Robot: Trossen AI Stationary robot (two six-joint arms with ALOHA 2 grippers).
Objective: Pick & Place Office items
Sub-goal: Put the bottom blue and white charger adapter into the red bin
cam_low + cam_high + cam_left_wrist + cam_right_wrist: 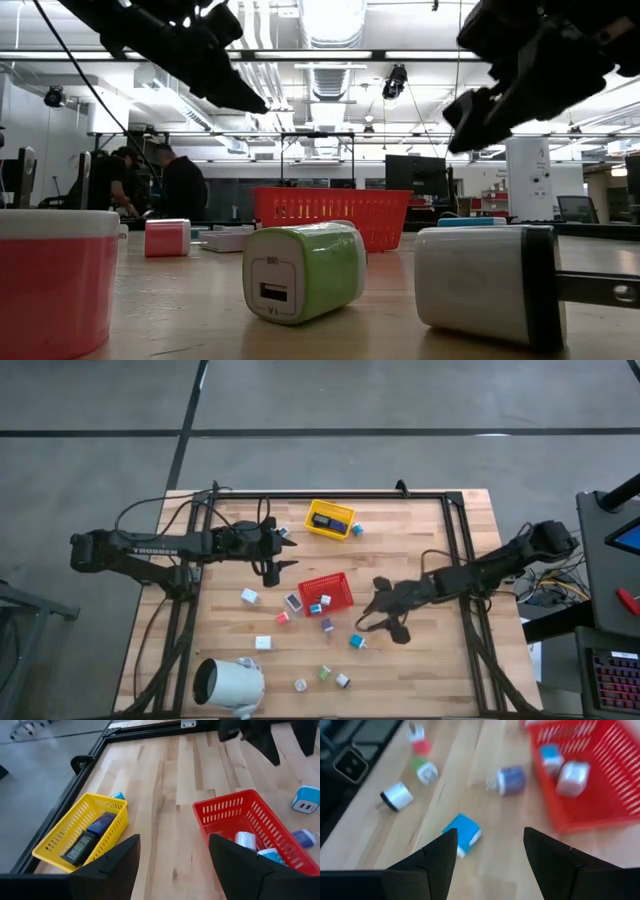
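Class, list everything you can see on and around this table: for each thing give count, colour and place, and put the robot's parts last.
Red tray: one, mid-table, holding two small pieces, one white and one teal.
Yellow tray: one, far edge of the table, holding dark items.
Loose pieces: about eleven, scattered near the red tray and toward the near edge; among them a white one, a teal one, a green one and a purple one.
Cylinder: one, white, lying at the near left corner.
Table: one, pale wood, dark frame.
People: at least two, dark clothes, in the room behind.
Left pincer: open, between the trays.
Right pincer: open, right of the red tray, above the teal piece.
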